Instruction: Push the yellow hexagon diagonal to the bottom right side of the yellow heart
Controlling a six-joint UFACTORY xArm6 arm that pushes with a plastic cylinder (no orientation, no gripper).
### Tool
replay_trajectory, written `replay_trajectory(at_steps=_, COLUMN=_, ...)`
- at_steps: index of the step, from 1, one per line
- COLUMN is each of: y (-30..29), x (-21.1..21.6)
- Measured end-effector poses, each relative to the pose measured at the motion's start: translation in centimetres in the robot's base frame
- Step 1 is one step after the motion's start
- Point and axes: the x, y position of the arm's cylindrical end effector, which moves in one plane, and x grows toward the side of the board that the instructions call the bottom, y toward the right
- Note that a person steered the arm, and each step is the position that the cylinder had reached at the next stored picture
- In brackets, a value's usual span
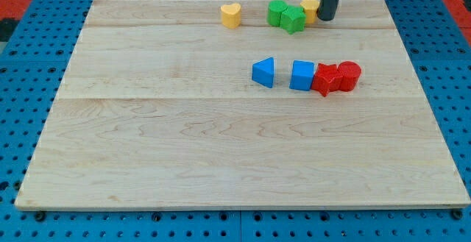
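From the one camera view, the light wooden tabletop (221, 154) sits on a blue pegboard surface (29, 65). Along the view's top edge stands the yellow heart (231, 15), well to the left of a pair of green blocks touching each other: a rounded green block (277, 12) and a green star-shaped block (293, 20). Just to their right the yellow hexagon (310, 9) peeks out, partly hidden behind the dark rod, with my tip (327, 18) touching its right side. There is no gripper on this arm, only the rod, so nothing is clasped or let go. Lower, near the middle right, a blue triangle (263, 73) stands apart from a blue block (302, 76), which touches a red block (324, 79), itself pressed against a red cylinder-like block (349, 76). No containers show anywhere.
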Motion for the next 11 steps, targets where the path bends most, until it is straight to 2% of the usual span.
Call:
replay_trajectory(at_steps=1, y=0.8, x=-1.9)
replay_trajectory(at_steps=2, y=4.2, x=-4.1)
replay_trajectory(at_steps=3, y=0.3, x=-4.2)
replay_trajectory(at_steps=5, y=-10.8, x=-1.7)
replay_trajectory(at_steps=8, y=-10.3, x=-1.4)
replay_trajectory(at_steps=9, y=-13.1, x=0.1)
replay_trajectory(at_steps=10, y=-19.3, x=3.0)
replay_trajectory(at_steps=11, y=-23.9, x=2.5)
